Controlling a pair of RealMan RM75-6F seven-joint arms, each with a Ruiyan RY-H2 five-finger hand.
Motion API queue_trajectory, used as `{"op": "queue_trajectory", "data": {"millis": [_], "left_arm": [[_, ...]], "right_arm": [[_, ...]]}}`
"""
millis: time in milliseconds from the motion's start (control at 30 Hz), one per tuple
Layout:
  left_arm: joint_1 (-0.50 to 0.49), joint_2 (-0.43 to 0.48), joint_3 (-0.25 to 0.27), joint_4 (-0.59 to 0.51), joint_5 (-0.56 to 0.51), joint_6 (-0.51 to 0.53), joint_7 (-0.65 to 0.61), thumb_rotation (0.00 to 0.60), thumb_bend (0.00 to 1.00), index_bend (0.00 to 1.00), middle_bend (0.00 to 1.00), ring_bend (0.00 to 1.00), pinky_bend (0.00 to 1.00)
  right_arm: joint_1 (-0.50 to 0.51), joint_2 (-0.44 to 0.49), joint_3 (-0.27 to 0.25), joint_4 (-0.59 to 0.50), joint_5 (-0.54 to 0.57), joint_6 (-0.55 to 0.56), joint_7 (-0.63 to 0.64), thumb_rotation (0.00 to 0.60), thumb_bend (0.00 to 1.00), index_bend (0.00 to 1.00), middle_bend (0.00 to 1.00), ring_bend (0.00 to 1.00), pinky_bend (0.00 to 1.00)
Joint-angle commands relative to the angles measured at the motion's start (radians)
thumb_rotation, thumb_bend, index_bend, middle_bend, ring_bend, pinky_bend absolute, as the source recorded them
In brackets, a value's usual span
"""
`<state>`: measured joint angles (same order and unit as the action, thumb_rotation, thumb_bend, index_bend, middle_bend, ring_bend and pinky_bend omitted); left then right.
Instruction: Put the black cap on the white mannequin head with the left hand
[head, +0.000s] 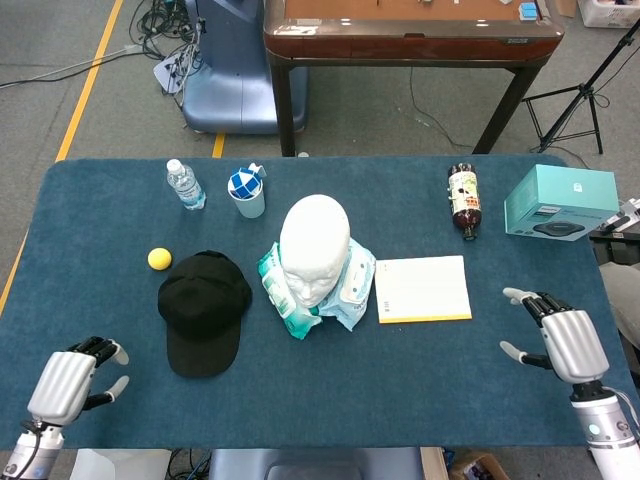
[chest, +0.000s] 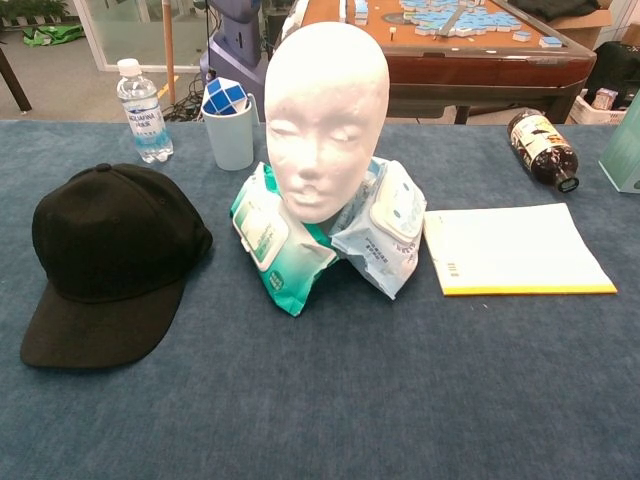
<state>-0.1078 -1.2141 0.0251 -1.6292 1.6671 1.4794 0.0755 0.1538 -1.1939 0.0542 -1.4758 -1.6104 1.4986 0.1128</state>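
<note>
The black cap (head: 203, 310) (chest: 105, 258) lies flat on the blue table, brim toward the front edge, left of the white mannequin head (head: 314, 248) (chest: 325, 115). That head stands upright at the table's middle on packs of wet wipes (head: 281, 293) (chest: 274, 248). My left hand (head: 68, 384) hovers at the front left corner, empty, fingers apart, well short of the cap. My right hand (head: 565, 340) is open over the front right edge, holding nothing. Neither hand shows in the chest view.
A yellow ball (head: 159, 258) sits just left of the cap. Behind stand a water bottle (head: 185, 184) and a cup with a puzzle cube (head: 246, 190). A notepad (head: 422, 289), a lying brown bottle (head: 462, 199) and a teal box (head: 560, 202) fill the right side.
</note>
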Motion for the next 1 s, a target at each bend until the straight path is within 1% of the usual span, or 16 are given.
{"op": "queue_trajectory", "data": {"millis": [33,200,400,633,1000], "left_arm": [[-0.016,-0.050,0.004,0.013,0.020,-0.010,0.034,0.600,0.09,0.63,0.67,0.45,0.54],[-0.040,-0.113,0.017,0.031,0.039,-0.049,0.064,0.600,0.03,0.66,0.75,0.48,0.54],[-0.060,-0.164,0.030,0.049,0.029,-0.103,0.089,0.600,0.02,0.68,0.80,0.50,0.54],[-0.072,-0.219,0.018,0.074,-0.001,-0.124,0.112,0.600,0.02,0.70,0.82,0.51,0.54],[-0.094,-0.289,-0.005,0.107,-0.066,-0.167,0.153,0.600,0.02,0.70,0.82,0.51,0.54]], "right_arm": [[0.003,0.006,0.004,-0.001,0.007,-0.006,0.009,0.600,0.00,0.26,0.38,0.34,0.48],[0.010,0.014,0.011,-0.002,0.018,-0.016,0.025,0.600,0.00,0.26,0.38,0.34,0.48],[0.019,0.019,0.015,-0.003,0.027,-0.030,0.034,0.600,0.00,0.26,0.38,0.34,0.48],[0.030,0.025,0.019,-0.003,0.037,-0.050,0.047,0.600,0.00,0.26,0.38,0.34,0.48],[0.039,0.033,0.017,-0.007,0.036,-0.058,0.060,0.600,0.00,0.26,0.38,0.34,0.48]]}}
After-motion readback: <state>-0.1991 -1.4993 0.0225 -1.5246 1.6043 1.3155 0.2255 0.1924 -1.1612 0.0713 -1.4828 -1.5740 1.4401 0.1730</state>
